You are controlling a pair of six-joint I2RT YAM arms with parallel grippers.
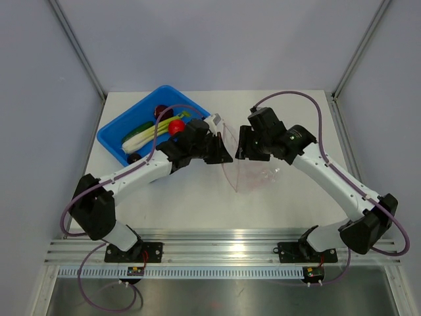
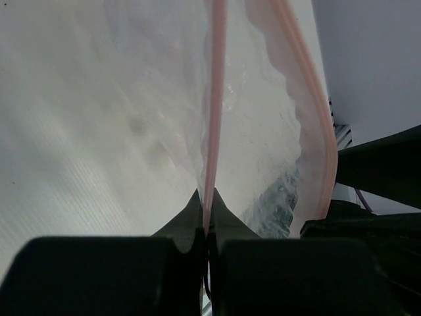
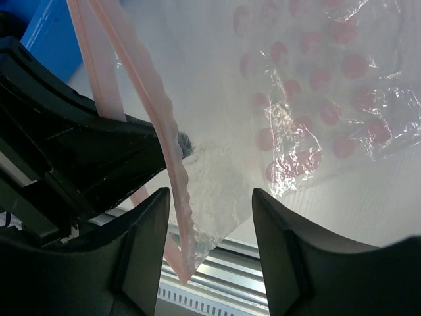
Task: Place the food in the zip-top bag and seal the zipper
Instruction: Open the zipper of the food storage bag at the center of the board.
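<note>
At mid-table, between the two grippers, the bag (image 1: 256, 171) is held up by one edge. Its zipper (image 1: 230, 178) is run roughly from far to near, and its body is spread rightward over the table (image 1: 197, 204). The mouth is turned left, toward the bin (image 1: 112, 141). All the food (image 1: 175, 128) is kept in the bin: a red fruit, dark round ones, a green piece and a pale stalk. None of it is in the bag.

The left gripper (image 1: 225, 156) is closed tight on one strip of the zipper. From the left wrist its fingers (image 2: 187, 224) are seen pinched together on the pink strip, which runs straight away from them. The other strip is bowed off to the right, so the mouth is parted.

The right gripper (image 1: 240, 151) is partly open and nothing is gripped by it. From the right wrist a zipper strip is seen hanging between the spread fingers (image 3: 148, 250), nearer the left one. Whether it is touched cannot be told.

The pink dots of the film are shown clearly only from the right wrist. The food is shown only from above.
</note>
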